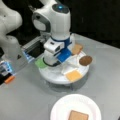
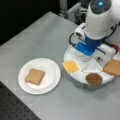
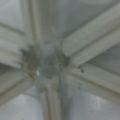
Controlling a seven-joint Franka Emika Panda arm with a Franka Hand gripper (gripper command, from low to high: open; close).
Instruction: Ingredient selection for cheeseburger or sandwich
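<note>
The sandwich is a single brown toast square [image 1: 78, 115] [image 2: 34, 76] lying on a white plate [image 1: 57, 110] [image 2: 50, 67]. Behind it stands a round white divided tray [image 1: 50, 75] [image 2: 75, 80]. In its compartments lie a yellow cheese square [image 1: 73, 75] [image 2: 71, 66], a brown patty [image 1: 85, 60] [image 2: 94, 79], another toast [image 1: 77, 48] [image 2: 113, 67], green lettuce [image 1: 40, 63] and a red tomato [image 2: 116, 47]. My gripper [image 1: 52, 61] [image 2: 92, 53] hangs low over the tray's middle, its fingers hidden. The wrist view shows only the tray's dividers meeting at the hub [image 3: 47, 62], very close.
The arm's base [image 1: 10, 47] stands at a front view's left, with an orange object [image 1: 9, 79] beside it. A grey box with a dark opening [image 1: 35, 48] sits behind the tray. The table ends at a dark perforated surface [image 2: 15, 110].
</note>
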